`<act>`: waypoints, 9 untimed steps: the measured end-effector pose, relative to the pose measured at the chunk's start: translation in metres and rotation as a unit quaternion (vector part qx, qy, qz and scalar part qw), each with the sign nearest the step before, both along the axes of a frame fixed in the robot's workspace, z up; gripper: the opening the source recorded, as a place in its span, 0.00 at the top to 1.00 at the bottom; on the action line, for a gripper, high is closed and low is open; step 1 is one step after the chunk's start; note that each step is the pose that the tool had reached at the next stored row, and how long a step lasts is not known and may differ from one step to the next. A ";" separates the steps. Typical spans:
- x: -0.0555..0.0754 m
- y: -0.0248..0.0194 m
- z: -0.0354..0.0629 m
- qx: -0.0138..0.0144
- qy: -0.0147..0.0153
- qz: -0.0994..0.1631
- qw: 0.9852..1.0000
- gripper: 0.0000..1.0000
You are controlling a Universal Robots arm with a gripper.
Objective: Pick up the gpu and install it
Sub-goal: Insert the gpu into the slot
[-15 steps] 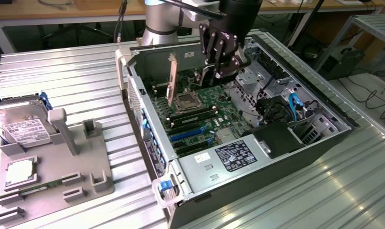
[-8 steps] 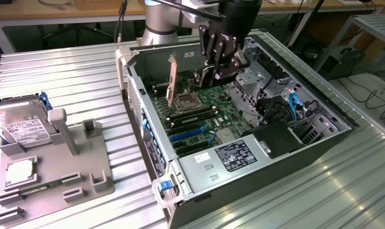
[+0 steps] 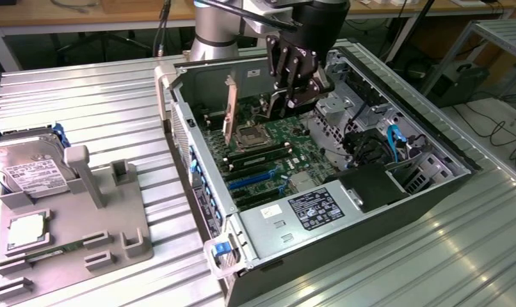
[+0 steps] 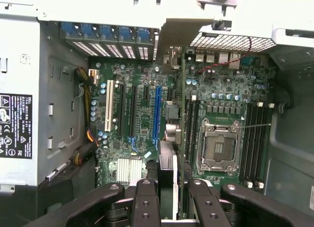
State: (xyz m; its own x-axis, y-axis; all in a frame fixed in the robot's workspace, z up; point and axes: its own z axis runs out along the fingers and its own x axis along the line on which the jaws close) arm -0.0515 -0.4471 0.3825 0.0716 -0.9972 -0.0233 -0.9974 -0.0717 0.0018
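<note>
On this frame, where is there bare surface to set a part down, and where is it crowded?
Free: the ribbed metal table between the grey fixture tray and the open computer case, and the table stretch at the exterior view's lower right. Crowded: inside the case, where the claw holds the gpu over the motherboard.

Green motherboard [image 4: 147,124], blue slot [image 4: 157,114], silver case [image 3: 267,217]

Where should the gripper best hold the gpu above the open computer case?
By its upper long edge, from above, one finger on each flat face. The gpu stands on edge, thin, its lower edge facing the motherboard; the gripper pinches it so.
</note>
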 end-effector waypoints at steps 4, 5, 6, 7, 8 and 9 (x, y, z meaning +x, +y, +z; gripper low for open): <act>0.000 0.0000 -0.0016 0.000 0.000 0.000 1.000 0.73; 0.000 0.0000 -0.0019 0.000 0.000 0.000 1.000 0.73; 0.000 0.0000 -0.0023 0.000 0.000 0.000 1.000 0.73; 0.000 0.0000 -0.0027 0.000 0.000 0.000 1.000 0.73; 0.000 0.0000 -0.0041 0.000 0.000 0.000 1.000 0.73; 0.000 0.0000 -0.0062 0.001 0.000 0.000 1.000 0.73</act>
State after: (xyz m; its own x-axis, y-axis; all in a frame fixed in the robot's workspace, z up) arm -0.0515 -0.4472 0.3763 0.0716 -0.9971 -0.0243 -0.9974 -0.0716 0.0017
